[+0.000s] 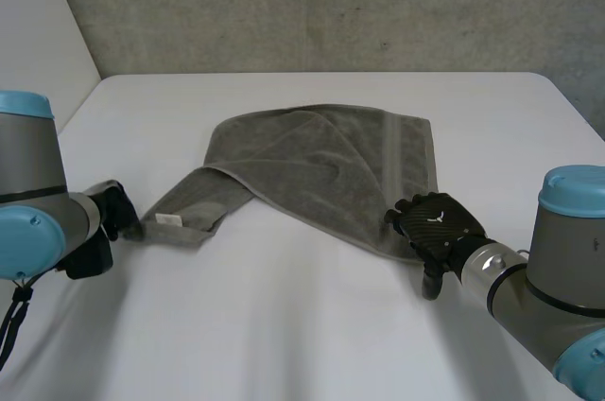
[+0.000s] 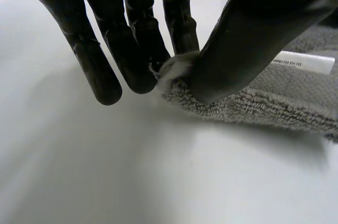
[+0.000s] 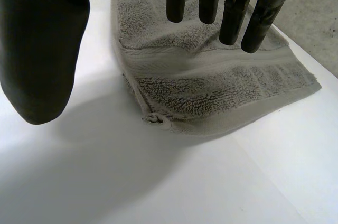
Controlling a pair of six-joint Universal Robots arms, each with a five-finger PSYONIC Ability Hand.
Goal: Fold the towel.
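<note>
Gray towel [image 1: 321, 169] is lying part-folded at frame ctr on white table [image 1: 302, 335]. At lower left, left hand [image 1: 115, 210] is pinching its corner btwn thumb & fingers; right hand [image 1: 437, 223] is hovering, fingers straight, over lower-right corner. Bare table is lying open below.

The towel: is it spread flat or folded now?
Partly folded: the towel has a diagonal flap lying over its middle, and a narrow labelled end reaches the left hand, which pinches its corner.
</note>
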